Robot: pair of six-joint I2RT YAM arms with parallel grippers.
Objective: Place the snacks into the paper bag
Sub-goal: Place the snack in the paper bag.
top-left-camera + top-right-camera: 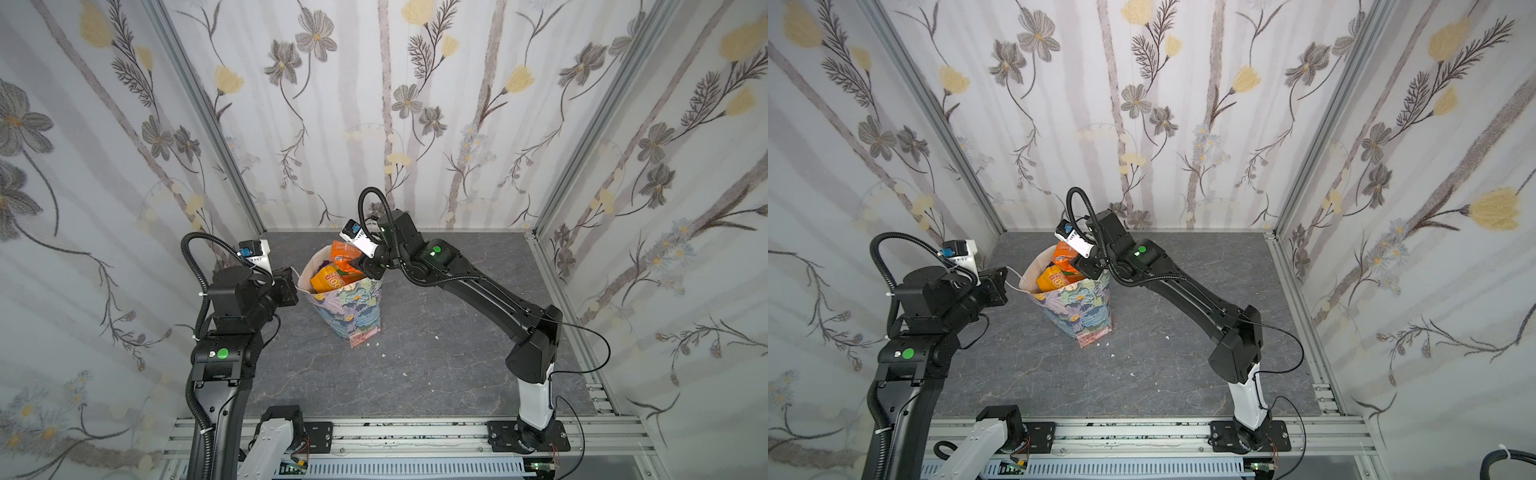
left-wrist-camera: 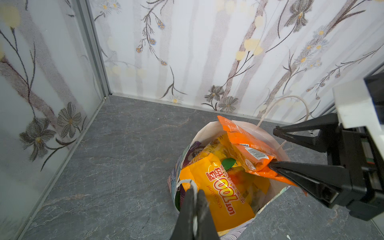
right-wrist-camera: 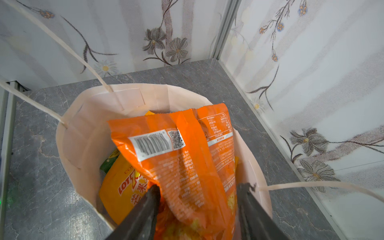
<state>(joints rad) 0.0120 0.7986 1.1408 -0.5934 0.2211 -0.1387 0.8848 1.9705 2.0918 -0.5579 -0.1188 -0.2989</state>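
Closest to me, my right claw (image 3: 200,186) stands at the mouth of the paper bag (image 1: 353,311) with its jaws apart, gripping nothing. The lower end of the orange packet (image 3: 182,149) sits between them. One jaw touches the packet's crumpled edge. The other is clear of it, close against the bag's white inner wall and just beside a cord handle (image 3: 311,184).

From there the packet's long axis runs away from my claw, tilted up across the opening. Its sealed top end pokes above the rim on the far side. So it is in the bag but propped, not lying flat. Under it, deeper in, the yellow packet (image 3: 116,187) rests with the other snacks (image 2: 228,164), which fill the bag nearly to the rim.

Across the opening, my left claw (image 2: 195,188) is pinched tight on one of the bag's cord handles and holds the mouth wide. No packets are in view on the worktop (image 1: 436,332) beyond.

I judge the next move turns on that tilt. If I back my right claw out along the packet's axis, the touching jaw should slide off it. A sideways pull could drag the packet back over the rim or catch the handle.
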